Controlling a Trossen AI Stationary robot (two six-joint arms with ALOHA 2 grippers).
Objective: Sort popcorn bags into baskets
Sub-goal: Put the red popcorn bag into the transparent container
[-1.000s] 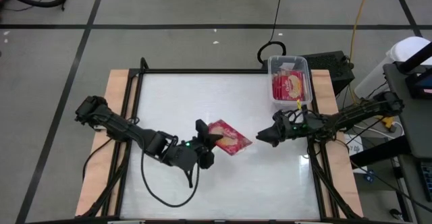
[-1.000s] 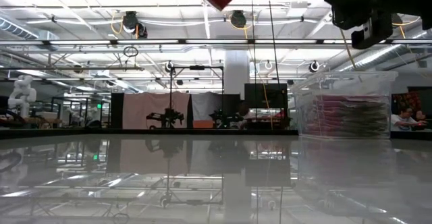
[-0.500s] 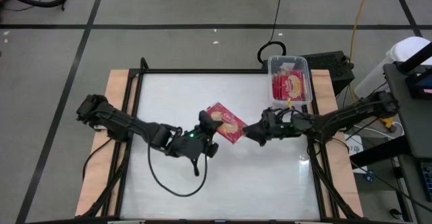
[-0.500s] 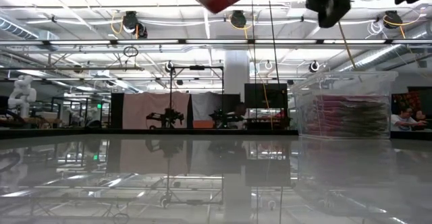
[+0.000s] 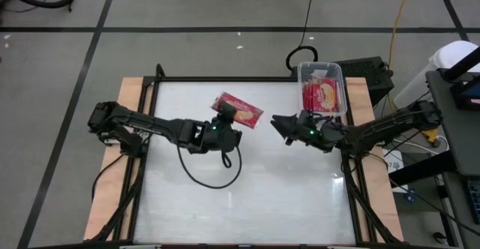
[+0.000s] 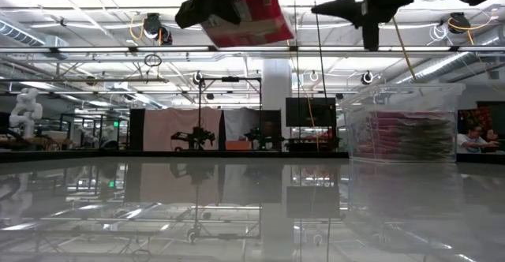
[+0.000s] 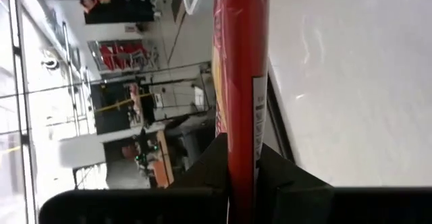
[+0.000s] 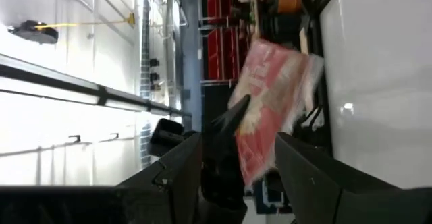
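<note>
A red popcorn bag (image 5: 238, 109) hangs in the air over the far middle of the table; the low view shows it tilted (image 6: 251, 19). My left gripper (image 5: 226, 115) is shut on it. My right gripper (image 5: 277, 121) is open, a short way right of the bag and clear of it; through its wrist view the bag (image 8: 271, 113) shows beyond the spread fingers. The clear basket (image 5: 303, 72) stands at the far right corner with red packets (image 5: 322, 96) stacked inside, also seen in the low view (image 6: 410, 136). My left gripper pinches the popcorn bag between its two fingers at the bag's near-left end (image 7: 241, 158), coming level from the table's near-left side. The wrist view shows the bag edge-on between the fingers (image 7: 273, 177). The bag is lifted clear of the table and sticks out past the fingertips.
A black cable (image 5: 217, 175) loops on the white table in front of the left arm. The table has a black frame (image 5: 225, 79) and wooden side strips. A dark box (image 5: 369, 73) sits just beyond the basket. A person shows far off in the room (image 6: 472, 140).
My left gripper, still shut on the bag, has carried it from the table's middle toward the far edge, and the bag has turned about on the way. My right gripper has moved left and then toward the far edge, following beside the bag.
</note>
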